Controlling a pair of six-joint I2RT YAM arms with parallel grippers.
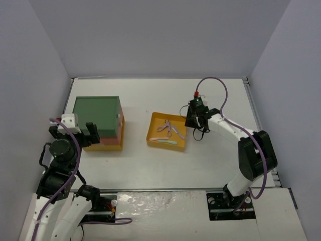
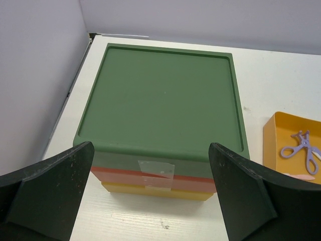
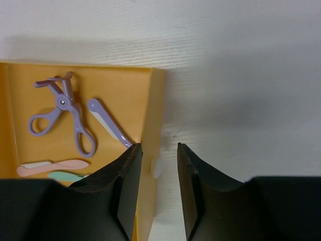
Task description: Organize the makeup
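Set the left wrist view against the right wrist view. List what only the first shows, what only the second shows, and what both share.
Only the left wrist view: the green-topped drawer box, with red and yellow layers beneath, framed by the wide-open left gripper.
Only the right wrist view: the mint stick and the right gripper, its jaws apart astride a side wall of the yellow tray.
Both: the yellow tray, the lavender scissor-like tool and the lavender stick lying in it, and the white table.

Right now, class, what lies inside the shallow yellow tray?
Lavender scissor-like tool, lavender-white stick, pink stick, mint stick. A black finger of the right gripper covers the mint stick's end.
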